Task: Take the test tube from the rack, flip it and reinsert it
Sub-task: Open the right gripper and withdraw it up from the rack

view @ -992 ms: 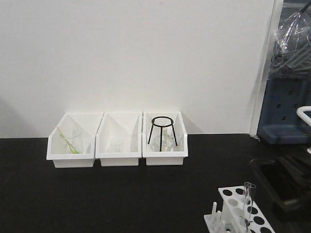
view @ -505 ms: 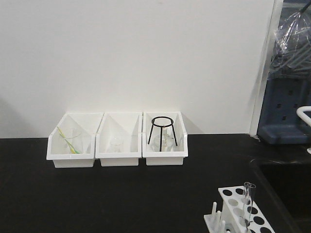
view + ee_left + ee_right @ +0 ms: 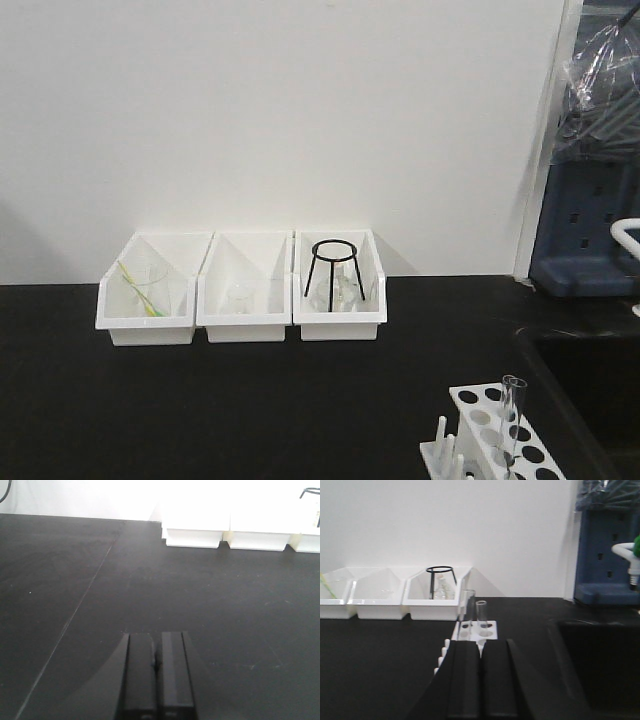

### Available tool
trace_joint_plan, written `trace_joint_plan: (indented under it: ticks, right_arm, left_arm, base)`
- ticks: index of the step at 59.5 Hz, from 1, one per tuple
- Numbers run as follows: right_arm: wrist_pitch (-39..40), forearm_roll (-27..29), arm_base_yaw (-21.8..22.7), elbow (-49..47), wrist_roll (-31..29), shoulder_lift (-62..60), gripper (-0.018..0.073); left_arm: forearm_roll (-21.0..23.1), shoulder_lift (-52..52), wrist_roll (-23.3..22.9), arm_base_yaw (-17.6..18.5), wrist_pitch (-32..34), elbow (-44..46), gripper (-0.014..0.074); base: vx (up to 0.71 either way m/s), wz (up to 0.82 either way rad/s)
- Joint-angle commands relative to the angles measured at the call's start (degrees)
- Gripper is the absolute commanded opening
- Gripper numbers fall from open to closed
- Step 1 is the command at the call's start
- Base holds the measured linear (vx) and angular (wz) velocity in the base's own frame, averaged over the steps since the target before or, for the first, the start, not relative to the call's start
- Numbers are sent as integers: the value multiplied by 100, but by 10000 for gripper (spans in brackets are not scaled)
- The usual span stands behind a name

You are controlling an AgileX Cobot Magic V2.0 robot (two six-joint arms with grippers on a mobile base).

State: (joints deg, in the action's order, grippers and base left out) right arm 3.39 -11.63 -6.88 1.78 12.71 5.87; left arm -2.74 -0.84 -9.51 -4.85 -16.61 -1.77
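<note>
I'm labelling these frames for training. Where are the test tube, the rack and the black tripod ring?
test tube (image 3: 512, 415): front view, clear wall below the rim.
rack (image 3: 478, 404): front view, top plate between holes.
black tripod ring (image 3: 333, 248): front view, ring's near edge, in the right bin.

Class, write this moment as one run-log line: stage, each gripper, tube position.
stage: pre-grasp | left gripper: shut, over bare table | right gripper: shut, just short of rack | test tube: upright in rack, untouched

A laboratory: a black counter (image 3: 200, 400) against a white wall carries a white test-tube rack (image 3: 490, 435), glassware in three white bins (image 3: 240, 322) and a black tripod stand (image 3: 331, 268).
</note>
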Motion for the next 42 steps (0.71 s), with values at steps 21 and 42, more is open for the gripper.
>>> trace_joint_plan:
  ticks: [21,42]
  right_arm:
    - [-243,461,366,5,-568,-694,-11]
    - [-243,474,366,5,-568,-694,-11]
  left_arm:
    - [21,-72,-1,28,500,-5,-6]
    - [21,-72,-1,28,500,-5,-6]
  base:
    - [0,0]
    - [0,0]
